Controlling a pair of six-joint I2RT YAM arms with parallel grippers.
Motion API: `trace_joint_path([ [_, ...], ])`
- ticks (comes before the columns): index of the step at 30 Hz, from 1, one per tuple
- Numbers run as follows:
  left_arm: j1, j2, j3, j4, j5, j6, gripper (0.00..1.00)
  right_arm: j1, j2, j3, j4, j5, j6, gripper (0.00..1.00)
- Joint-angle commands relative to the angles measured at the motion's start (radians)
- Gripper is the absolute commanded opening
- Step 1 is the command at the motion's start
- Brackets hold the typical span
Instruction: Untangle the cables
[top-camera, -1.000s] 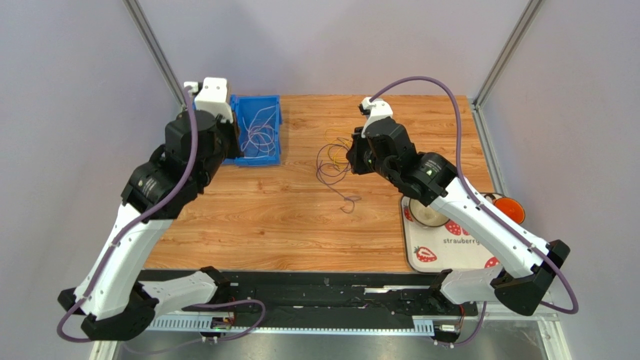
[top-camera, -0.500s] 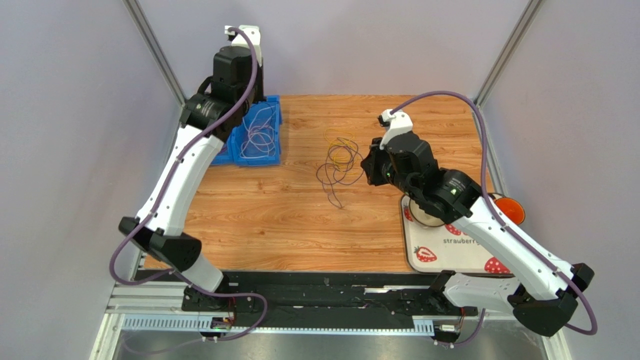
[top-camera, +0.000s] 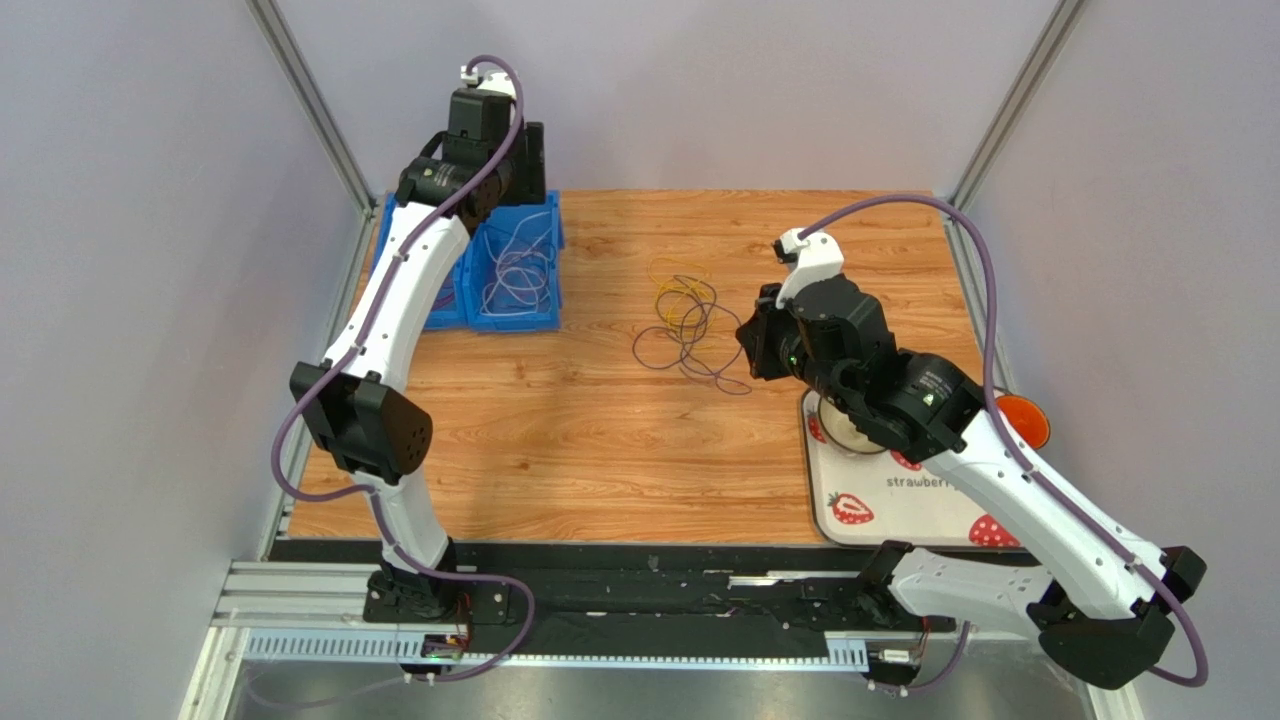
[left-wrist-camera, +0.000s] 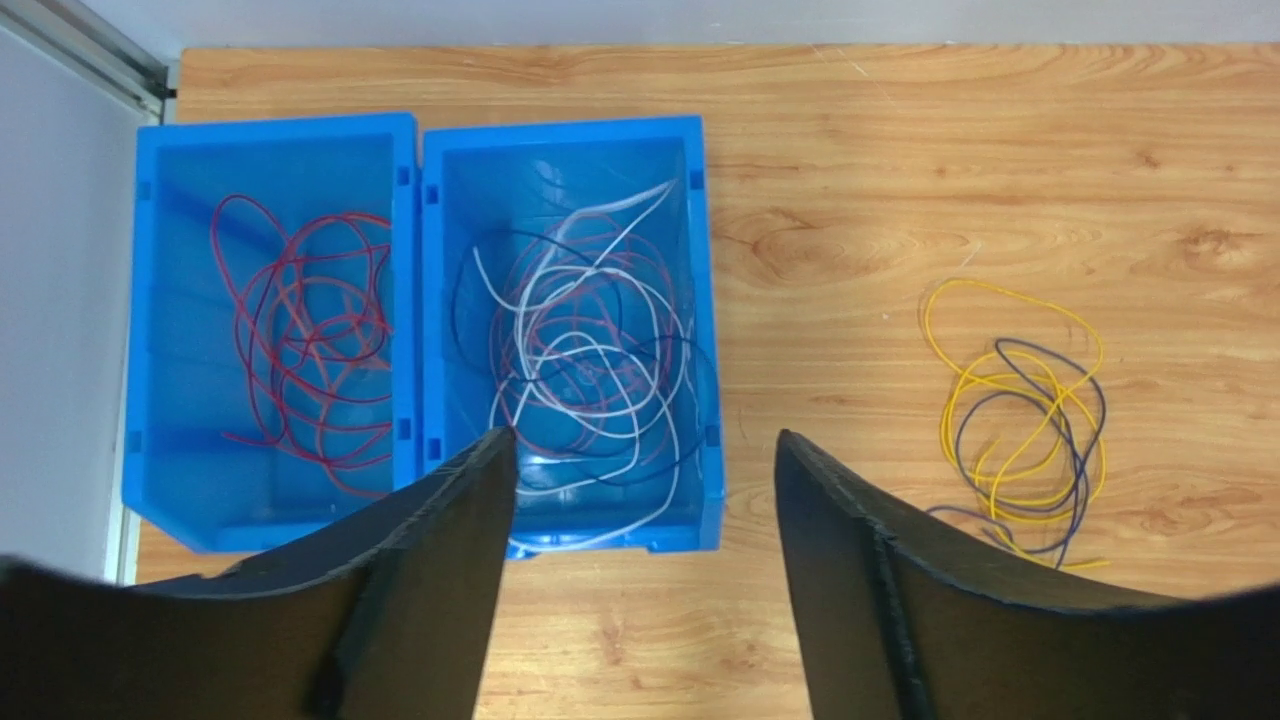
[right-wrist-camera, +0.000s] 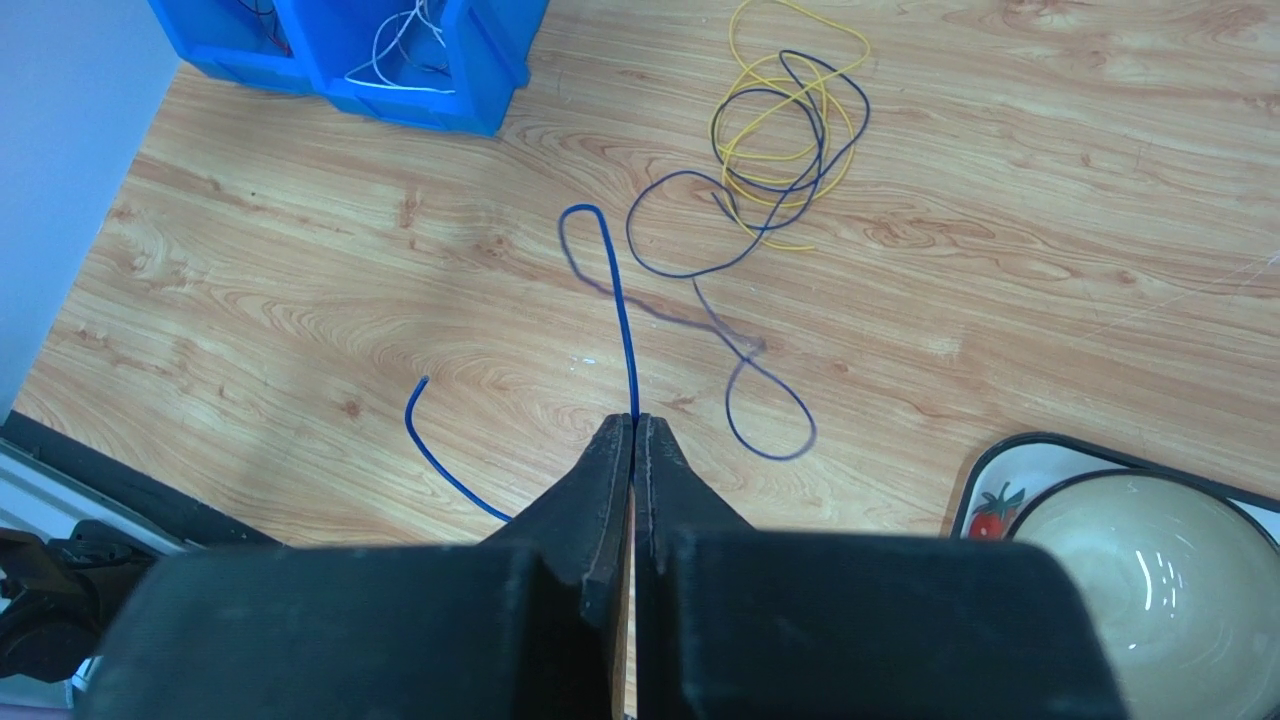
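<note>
right wrist: right gripper (right-wrist-camera: 633, 428) was pressed together, pinching a blue cable (right-wrist-camera: 615, 300) above the table (right-wrist-camera: 301, 270). yellow and dark cables (right-wrist-camera: 781, 128) lay tangled beyond it. left gripper (left-wrist-camera: 643, 450) hung spread over 2 blue bins (left-wrist-camera: 564, 132), red cables (left-wrist-camera: 308, 345) in 1, white cables (left-wrist-camera: 586, 360) in the other.

A wood-grain table (top-camera: 601, 450) sits between pale lilac walls (top-camera: 135, 225) with metal corner posts (top-camera: 310, 98).

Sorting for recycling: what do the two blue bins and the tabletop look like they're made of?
Blue bins: probably moulded plastic; uniform colour, smooth walls with a soft sheen. Tabletop: wood or wood-look laminate, matte; grain lines and knots show.
</note>
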Motion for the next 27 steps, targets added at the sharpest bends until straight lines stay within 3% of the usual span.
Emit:
trace_joint_path([
  [1, 0.007, -0.038, 0.015, 0.003, 0.052, -0.043, 0.76, -0.002, -0.029, -0.001, 0.014, 0.025, -0.020, 0.00],
  [10, 0.007, -0.173, -0.113, 0.005, 0.164, -0.079, 0.72, -0.002, -0.005, 0.010, 0.019, 0.003, -0.009, 0.00],
  [16, -0.019, -0.371, -0.426, 0.126, 0.372, -0.107, 0.62, -0.001, 0.020, 0.035, 0.022, -0.015, -0.003, 0.00],
  [22, -0.140, -0.601, -0.794, 0.339, 0.604, -0.125, 0.68, -0.002, 0.031, 0.058, 0.020, -0.023, -0.006, 0.00],
  [27, -0.251, -0.669, -0.954, 0.463, 0.612, -0.136, 0.69, -0.002, 0.035, 0.084, 0.019, -0.030, 0.003, 0.00],
])
